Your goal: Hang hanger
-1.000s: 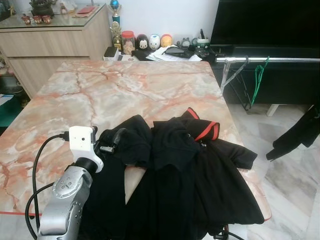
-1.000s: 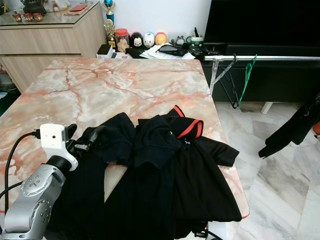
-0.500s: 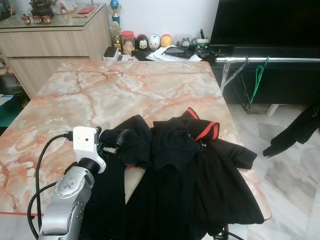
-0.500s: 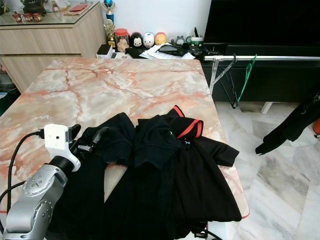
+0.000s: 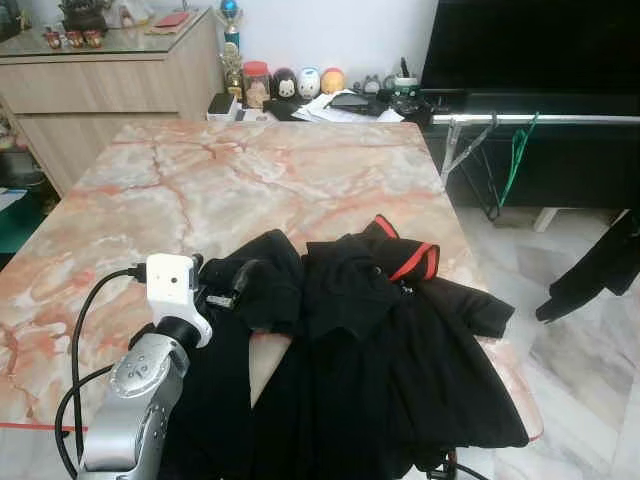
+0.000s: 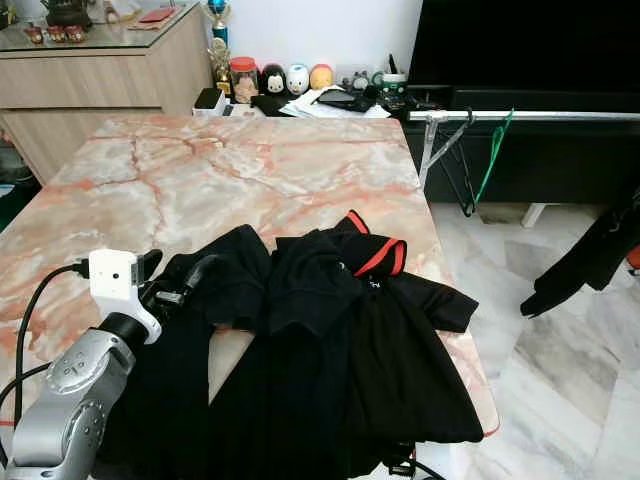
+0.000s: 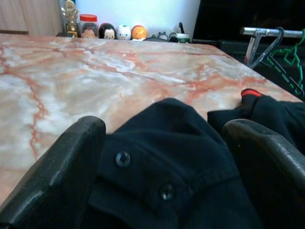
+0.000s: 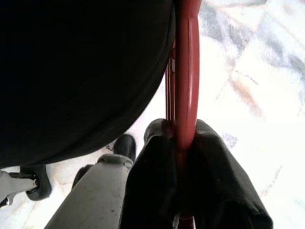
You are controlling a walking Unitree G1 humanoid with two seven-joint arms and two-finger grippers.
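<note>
Table: a marble top (image 5: pixel 250 180) veined pink and orange, with a heap of black clothes (image 5: pixel 370 340) over its near edge; one piece has a red-trimmed collar (image 5: pixel 412 260).
Room: a wooden sideboard (image 5: pixel 110 90) stands beyond the table on the left, a dark TV screen (image 5: pixel 530 45) on the right, and pale marble floor (image 5: pixel 590 400) runs along the right side.
Rail: a metal bar (image 5: pixel 540 119) stands by the table's far right corner, with a black hanger (image 5: pixel 466 147) and a green hanger (image 5: pixel 516 155) on it.
Back shelf: a red-lidded jar (image 5: pixel 257 83) with something pale inside, small round figurines (image 5: pixel 308 82) beside it, and a trophy (image 5: pixel 232 50).
Left gripper (image 7: pixel 167 157): fingers apart, straddling a black buttoned collar (image 7: pixel 157 157) on the table; not closed on it.
Right gripper (image 8: pixel 183 143): clenched on a red hanger (image 8: pixel 187 71), with dark cloth (image 8: pixel 81 71) beside it.
Right wrist view adds: the hanger held over the floor, with the robot's leg and foot (image 8: pixel 102 167) below.
Head views add: a black garment (image 5: pixel 600 270) hanging in the air at the right edge, above the floor.
</note>
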